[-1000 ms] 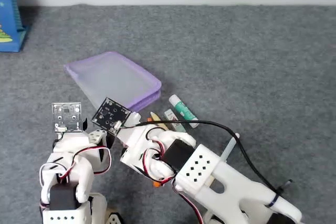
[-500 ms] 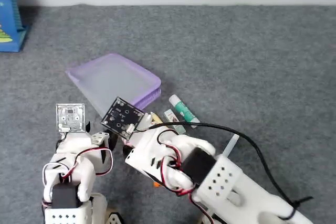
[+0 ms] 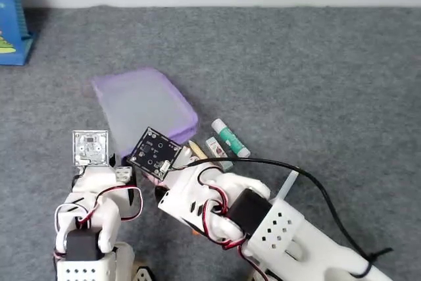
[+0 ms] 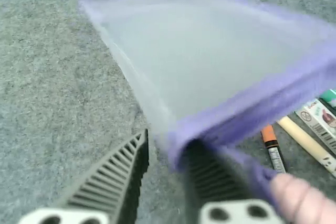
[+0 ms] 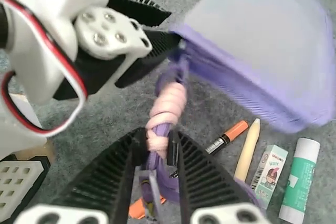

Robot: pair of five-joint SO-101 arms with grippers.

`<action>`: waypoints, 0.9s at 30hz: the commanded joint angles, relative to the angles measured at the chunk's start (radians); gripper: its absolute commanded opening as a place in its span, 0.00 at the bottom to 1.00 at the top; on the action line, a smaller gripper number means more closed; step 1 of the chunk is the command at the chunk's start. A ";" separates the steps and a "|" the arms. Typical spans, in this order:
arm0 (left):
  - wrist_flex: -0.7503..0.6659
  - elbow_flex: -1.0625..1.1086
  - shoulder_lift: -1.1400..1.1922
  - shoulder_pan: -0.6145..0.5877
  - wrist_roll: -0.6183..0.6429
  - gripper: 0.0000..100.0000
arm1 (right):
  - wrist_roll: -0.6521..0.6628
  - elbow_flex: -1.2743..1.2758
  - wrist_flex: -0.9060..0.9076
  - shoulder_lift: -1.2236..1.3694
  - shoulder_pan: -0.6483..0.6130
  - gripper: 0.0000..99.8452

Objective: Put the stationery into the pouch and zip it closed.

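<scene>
The translucent purple pouch [image 3: 141,103] lies on grey carpet, its near corner at both grippers. My right gripper [image 5: 157,135] is shut on the pink twisted zipper pull [image 5: 167,106], which hangs from the pouch [image 5: 262,40] on a purple strap. My left gripper [image 4: 168,142] is nearly shut, with the corner of the pouch [image 4: 210,51] between its fingers. Beside the pouch lie an orange marker [image 5: 227,137], a wooden stick [image 3: 197,149], a boxed eraser [image 3: 217,148] and a green-and-white glue stick [image 3: 230,137].
A blue box [image 3: 12,18] stands at the far left by the back wall. A pale translucent rod [image 3: 287,185] lies next to the right arm. Another orange item [image 5: 142,205] sits under my right gripper. Open carpet [image 3: 316,77] stretches to the right.
The right gripper has barely moved with the zipper pull. The pouch has swung round, its long side now pointing more away from the arms. The left arm barely moved.
</scene>
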 commanded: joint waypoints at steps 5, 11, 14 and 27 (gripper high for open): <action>-0.031 -0.010 -0.005 -0.029 -0.002 0.01 | 0.087 -0.012 -0.028 -0.035 0.183 0.01; -0.044 -0.018 -0.005 -0.133 -0.002 0.01 | 0.175 -0.015 -0.035 -0.041 0.346 0.01; -0.044 -0.018 -0.005 -0.141 -0.002 0.01 | 0.216 -0.017 -0.035 -0.042 0.415 0.01; -0.043 -0.018 -0.005 -0.141 -0.002 0.01 | 0.315 -0.018 -0.039 -0.042 0.575 0.01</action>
